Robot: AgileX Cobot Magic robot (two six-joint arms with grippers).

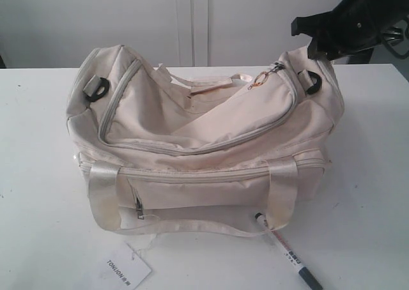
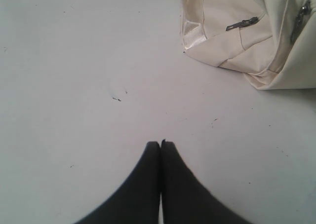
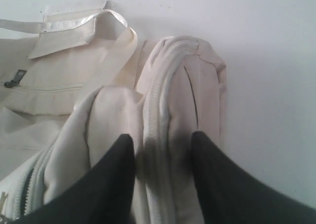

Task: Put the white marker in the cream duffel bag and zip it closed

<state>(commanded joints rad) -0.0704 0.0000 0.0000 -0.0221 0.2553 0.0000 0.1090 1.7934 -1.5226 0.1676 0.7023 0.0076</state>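
The cream duffel bag (image 1: 204, 143) sits in the middle of the white table, its gold zipper pull (image 1: 259, 80) near the right end. The white marker (image 1: 281, 245) lies on the table in front of the bag's right corner, dark cap toward the table's front edge, its other end touching a strap handle. My right gripper (image 3: 160, 137) is open just above the bag's right end (image 3: 173, 86), its fingers on either side of a zipper seam; it shows in the exterior view as the right gripper (image 1: 314, 47). My left gripper (image 2: 161, 144) is shut, empty, over bare table beside the bag (image 2: 237, 41).
A white paper tag (image 1: 128, 271) with black letters lies in front of the bag at the table's front edge. A white wall stands behind the table (image 1: 38, 175). The left arm is outside the exterior view.
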